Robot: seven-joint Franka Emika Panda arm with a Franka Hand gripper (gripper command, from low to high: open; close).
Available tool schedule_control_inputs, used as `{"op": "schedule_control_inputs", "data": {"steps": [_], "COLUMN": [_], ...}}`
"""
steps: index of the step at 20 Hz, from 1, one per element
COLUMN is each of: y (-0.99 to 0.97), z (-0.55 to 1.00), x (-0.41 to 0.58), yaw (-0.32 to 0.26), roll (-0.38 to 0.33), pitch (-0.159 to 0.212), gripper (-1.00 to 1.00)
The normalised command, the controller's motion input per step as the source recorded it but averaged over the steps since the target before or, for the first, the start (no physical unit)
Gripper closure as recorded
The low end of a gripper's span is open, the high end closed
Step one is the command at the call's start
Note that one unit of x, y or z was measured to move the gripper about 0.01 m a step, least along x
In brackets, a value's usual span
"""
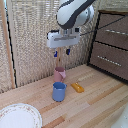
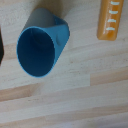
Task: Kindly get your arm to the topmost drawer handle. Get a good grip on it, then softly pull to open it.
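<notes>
My white arm (image 1: 75,12) hangs over the middle of the wooden table, and its gripper (image 1: 61,52) with blue fingertips stands open in the air above the cups, holding nothing. The dark brown drawer unit (image 1: 110,42) stands at the exterior view's right. The topmost drawer handle (image 1: 116,32), a thin silvery bar, sits on the upper drawer front, well to the right of the gripper. A second handle (image 1: 106,58) marks the drawer below. In the wrist view a fingertip shows at the left edge.
A blue cup (image 1: 59,91) (image 2: 40,46) stands under the gripper, with a pink cup (image 1: 60,75) behind it and an orange object (image 1: 77,87) (image 2: 110,20) beside it. A patterned plate (image 1: 19,116) lies at the front left. A woven screen (image 1: 35,40) backs the table.
</notes>
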Motion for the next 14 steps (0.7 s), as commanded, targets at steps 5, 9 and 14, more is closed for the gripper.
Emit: {"op": "schedule_control_inputs", "data": {"steps": [5,9,14], "y": [0.07,-0.02,-0.13], "z": [0.17,0.45,0.31], "x": [-0.097,-0.064,-0.102], "yaw": [0.046,0.018,0.031], "roll": [-0.317,-0.272,-0.307], "pitch": [0.000,0.000,-0.001], "gripper": [-1.00,-1.00,-1.00]}}
